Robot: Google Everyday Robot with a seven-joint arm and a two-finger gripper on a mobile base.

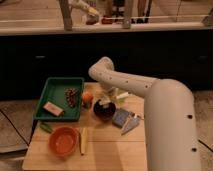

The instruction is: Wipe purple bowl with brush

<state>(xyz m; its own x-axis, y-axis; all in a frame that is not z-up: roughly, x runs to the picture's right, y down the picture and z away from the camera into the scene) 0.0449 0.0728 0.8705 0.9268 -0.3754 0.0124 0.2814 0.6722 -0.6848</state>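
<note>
One gripper [104, 99] hangs at the 12 o'clock rim of one purple bowl [105, 113]; its grip cannot be told. One brush [121, 95] lies at 1 o'clock, one orange bowl [63, 141] at 8.

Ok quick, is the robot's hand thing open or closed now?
Gripper: just above the purple bowl, at its far rim; open or closed cannot be told.

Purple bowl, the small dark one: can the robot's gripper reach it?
Probably yes. The gripper hangs right at the far rim of the small dark purple bowl, and nothing seems to sit between them.
</note>
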